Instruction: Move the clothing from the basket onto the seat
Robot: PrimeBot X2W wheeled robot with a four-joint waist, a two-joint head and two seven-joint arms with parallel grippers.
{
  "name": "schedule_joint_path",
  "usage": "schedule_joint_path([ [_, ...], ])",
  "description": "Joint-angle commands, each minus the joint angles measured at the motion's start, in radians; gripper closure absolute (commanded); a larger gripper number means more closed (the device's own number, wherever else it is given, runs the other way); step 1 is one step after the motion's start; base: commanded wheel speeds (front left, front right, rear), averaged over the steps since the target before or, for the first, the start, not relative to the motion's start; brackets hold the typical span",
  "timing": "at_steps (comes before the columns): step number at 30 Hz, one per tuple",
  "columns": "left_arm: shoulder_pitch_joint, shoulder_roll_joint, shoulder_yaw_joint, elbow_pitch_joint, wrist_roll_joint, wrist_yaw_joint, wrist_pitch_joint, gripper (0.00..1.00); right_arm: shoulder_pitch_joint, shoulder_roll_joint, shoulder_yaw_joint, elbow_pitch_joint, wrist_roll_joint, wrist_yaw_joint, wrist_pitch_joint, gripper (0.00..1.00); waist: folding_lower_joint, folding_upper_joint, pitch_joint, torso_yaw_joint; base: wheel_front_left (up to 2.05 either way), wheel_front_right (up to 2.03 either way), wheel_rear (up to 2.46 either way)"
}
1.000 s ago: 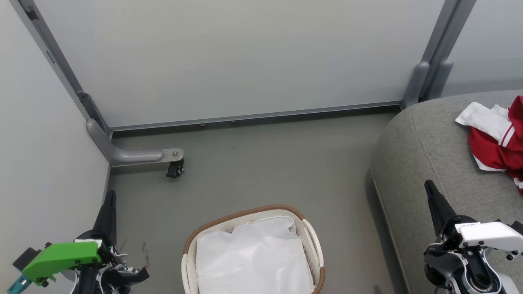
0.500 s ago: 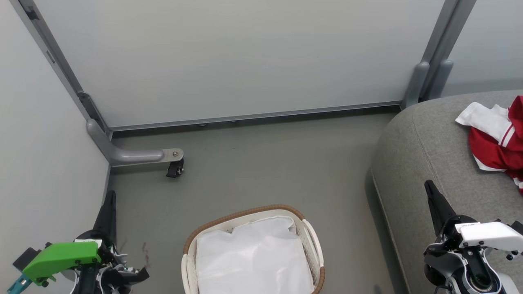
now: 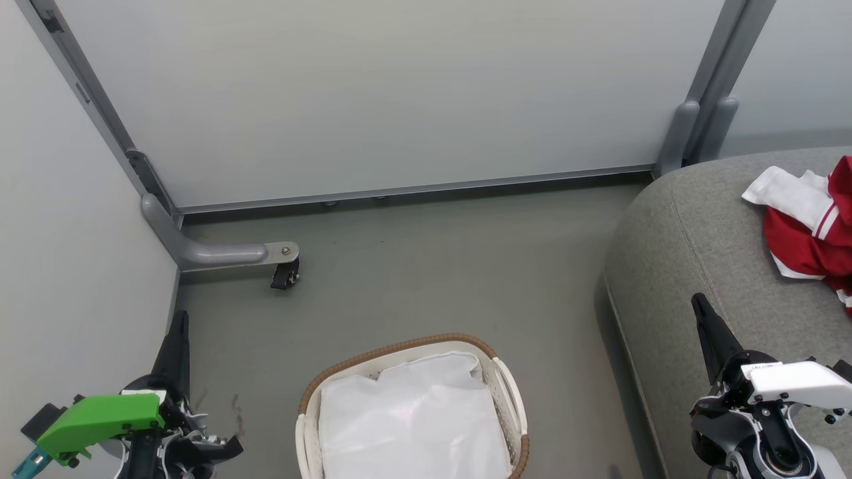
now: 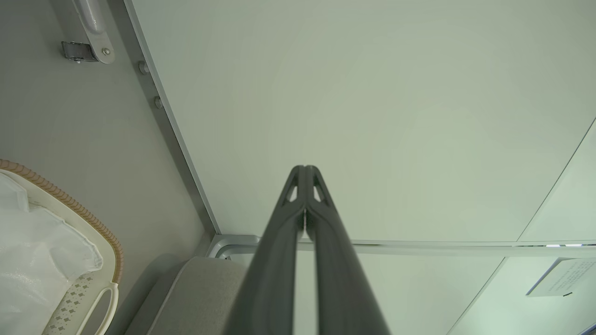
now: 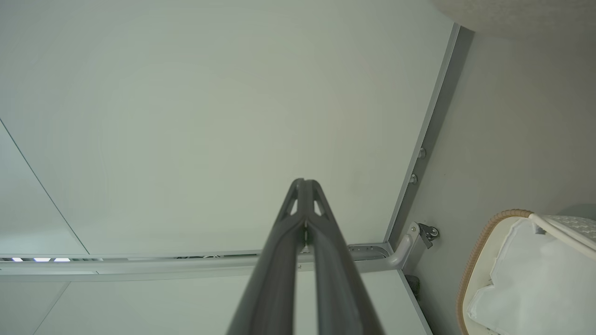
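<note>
On the seat (image 3: 699,226), at the right edge of the head view, the clothing (image 3: 805,243) lies in a red and white heap. It is well apart from the basket (image 3: 399,347), which stands on the floor (image 3: 432,279) at bottom centre with its white liner (image 3: 413,419) lying bare. That view also has the left fingers (image 3: 175,349) at lower left and the right fingers (image 3: 713,332) at lower right, the right pair seen against the seat. Each pair reads as one dark spike pointing up the picture.

The wrist views give the tips close up. Each pair is pressed together along its length, with nothing between.

The left wrist view adds the basket's brown rim and a handle at lower left, a corner of the seat beside it, and a paper label (image 4: 558,277) on a panel at lower right. The right wrist view puts the basket at lower right, with a caster (image 3: 285,274) near it on the floor. In the head view that caster sits by the left wall panel (image 3: 66,253).
</note>
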Motion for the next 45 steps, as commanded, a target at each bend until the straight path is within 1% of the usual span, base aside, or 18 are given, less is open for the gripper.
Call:
schedule_joint_path([
  [1,-0.010,0.007,0.002,-0.001,-0.003,-0.005,0.003,1.00,0.011,-0.006,-0.002,-0.003,0.003,0.000,0.003,1.00,0.0000,0.0000,0.000,0.000,0.00,0.00,0.00],
  [45,-0.010,0.007,0.002,-0.001,-0.003,-0.006,0.003,1.00,0.011,-0.006,-0.002,-0.003,0.003,0.000,0.003,1.00,0.0000,0.0000,0.000,0.000,0.00,0.00,0.00],
])
